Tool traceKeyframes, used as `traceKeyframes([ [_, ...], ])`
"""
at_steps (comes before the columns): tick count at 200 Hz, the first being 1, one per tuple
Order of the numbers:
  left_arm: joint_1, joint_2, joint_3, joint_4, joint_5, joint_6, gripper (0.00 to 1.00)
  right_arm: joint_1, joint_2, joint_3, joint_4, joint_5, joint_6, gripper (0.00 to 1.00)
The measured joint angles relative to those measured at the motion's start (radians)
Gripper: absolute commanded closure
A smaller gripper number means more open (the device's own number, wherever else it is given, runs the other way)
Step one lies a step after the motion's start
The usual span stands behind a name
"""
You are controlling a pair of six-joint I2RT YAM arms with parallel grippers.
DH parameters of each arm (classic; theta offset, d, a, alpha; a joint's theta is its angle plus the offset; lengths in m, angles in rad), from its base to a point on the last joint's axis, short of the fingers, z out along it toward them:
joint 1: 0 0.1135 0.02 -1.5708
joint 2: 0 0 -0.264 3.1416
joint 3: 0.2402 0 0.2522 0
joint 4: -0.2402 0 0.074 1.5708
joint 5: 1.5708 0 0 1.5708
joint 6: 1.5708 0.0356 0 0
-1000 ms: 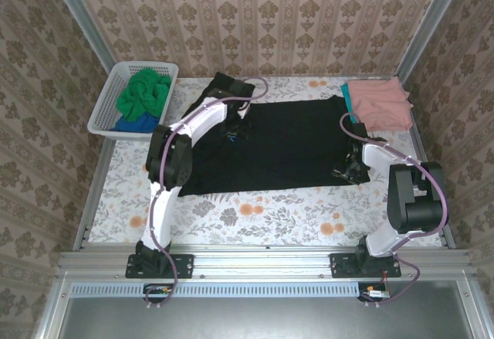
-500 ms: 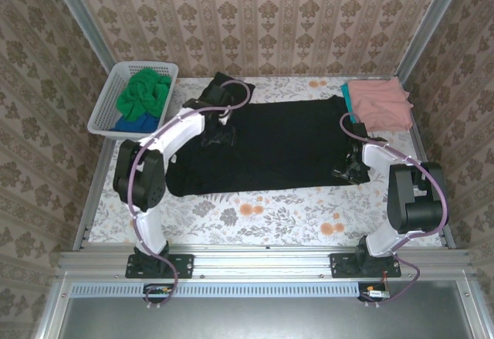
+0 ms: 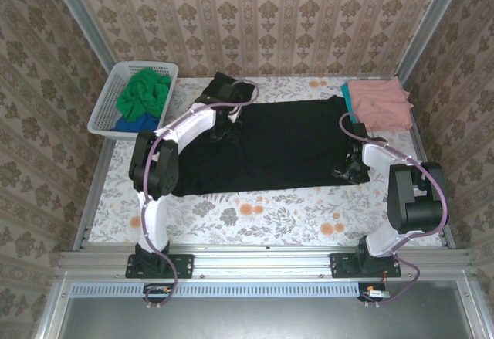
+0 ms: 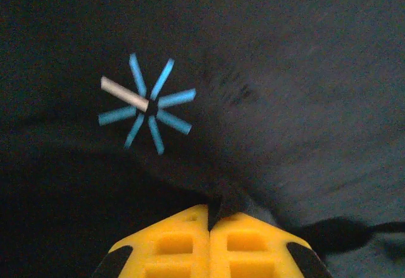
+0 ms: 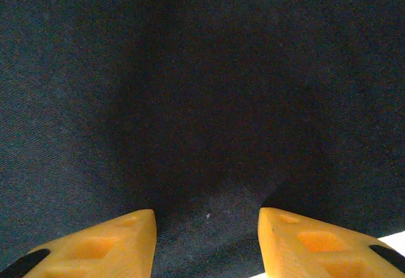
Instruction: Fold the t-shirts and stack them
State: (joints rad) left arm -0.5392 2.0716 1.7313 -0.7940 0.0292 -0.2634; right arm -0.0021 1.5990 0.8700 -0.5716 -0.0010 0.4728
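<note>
one black tee (image 3: 285,146): left fingers (image 4: 171,243) pinch a fold of it, right fingers (image 5: 95,246) spread (above cloth).

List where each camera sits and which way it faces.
Top external: above and behind the bases, looking down on table, both arms, black t-shirt.
Left wrist: on the left arm, facing down at a blue star print; left hand shut on cloth.
Right wrist: on the right arm, facing down at plain cloth; right hand open.
Shared: all show the black t-shirt.
</note>
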Motion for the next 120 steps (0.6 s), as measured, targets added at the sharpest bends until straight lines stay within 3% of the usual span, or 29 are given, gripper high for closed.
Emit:
traceKeyframes([
  [18, -0.026, 0.046, 0.116, -0.024, -0.023, 0.041, 0.92, 0.000, 0.002, 0.000, 0.000, 0.000, 0.000, 0.53],
  [26, -0.036, 0.077, 0.168, -0.043, -0.034, 0.056, 0.83, 0.000, 0.002, 0.000, 0.000, 0.000, 0.000, 0.53],
  [36, -0.047, 0.121, 0.221, -0.059, -0.045, 0.073, 0.64, 0.000, 0.002, 0.000, 0.000, 0.000, 0.000, 0.53],
  [59, -0.050, 0.200, 0.256, -0.096, -0.068, 0.089, 0.52, 0.000, 0.002, 0.000, 0.000, 0.000, 0.000, 0.52],
  [71, -0.046, 0.215, 0.235, -0.114, -0.082, 0.089, 0.50, 0.000, 0.002, 0.000, 0.000, 0.000, 0.000, 0.52],
  [93, -0.035, 0.185, 0.157, -0.125, -0.114, 0.083, 0.37, 0.000, 0.000, 0.000, 0.000, 0.000, 0.000, 0.51],
  [120, -0.010, -0.009, -0.072, -0.098, -0.170, 0.059, 0.31, 0.005, -0.001, 0.018, -0.010, -0.003, 0.000, 0.48],
])
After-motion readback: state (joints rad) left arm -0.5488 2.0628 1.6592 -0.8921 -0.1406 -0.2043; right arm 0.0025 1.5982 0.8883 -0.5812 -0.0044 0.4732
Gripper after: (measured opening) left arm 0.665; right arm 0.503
